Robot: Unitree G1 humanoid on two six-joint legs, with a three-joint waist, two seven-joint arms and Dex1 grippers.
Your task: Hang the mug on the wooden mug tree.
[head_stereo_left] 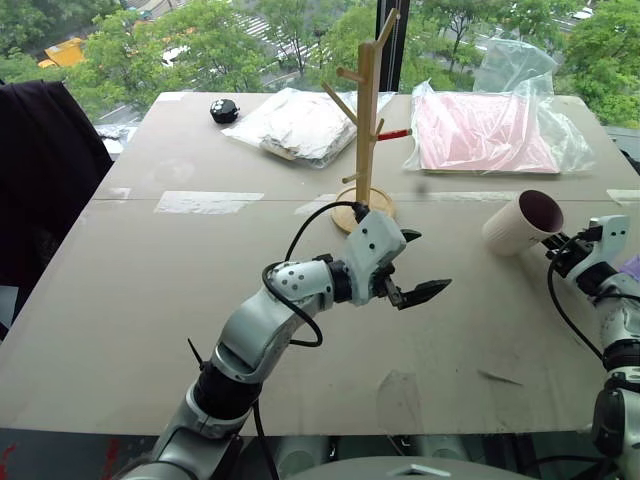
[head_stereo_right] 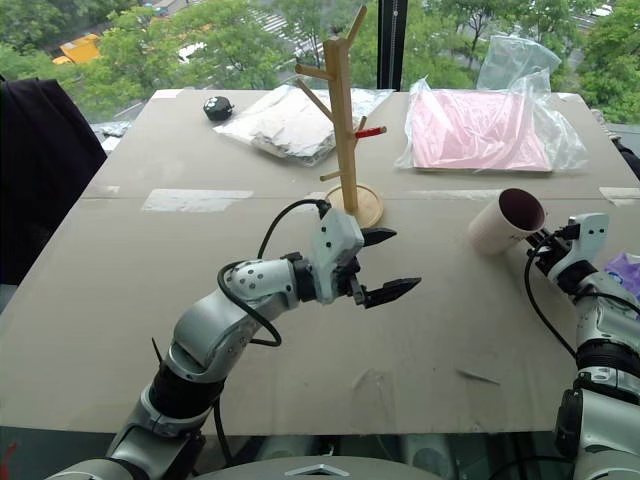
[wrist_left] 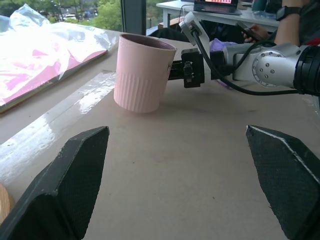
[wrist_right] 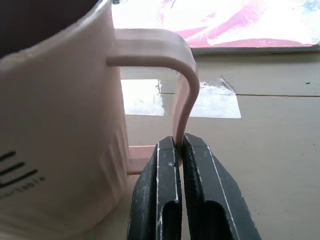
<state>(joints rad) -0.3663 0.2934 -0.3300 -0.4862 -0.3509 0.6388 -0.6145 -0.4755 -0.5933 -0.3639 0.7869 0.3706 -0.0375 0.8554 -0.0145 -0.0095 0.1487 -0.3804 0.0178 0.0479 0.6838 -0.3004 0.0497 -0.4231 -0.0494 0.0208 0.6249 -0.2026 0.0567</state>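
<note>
The pale pink mug with a dark interior sits tilted at the right of the table, its mouth turned up and away. My right gripper is shut on the mug's loop handle; it also shows in the head view as the right gripper just to the right of the mug. The wooden mug tree stands upright on its round base at the table's middle back, its pegs bare. My left gripper hovers open in front of the tree's base, pointing toward the mug, with nothing between its fingers.
A plastic bag with a pink sheet lies at the back right and a bag with white cloth at the back left, beside a small black object. Dark cloth hangs off the left edge. A person's arm shows beyond the right gripper.
</note>
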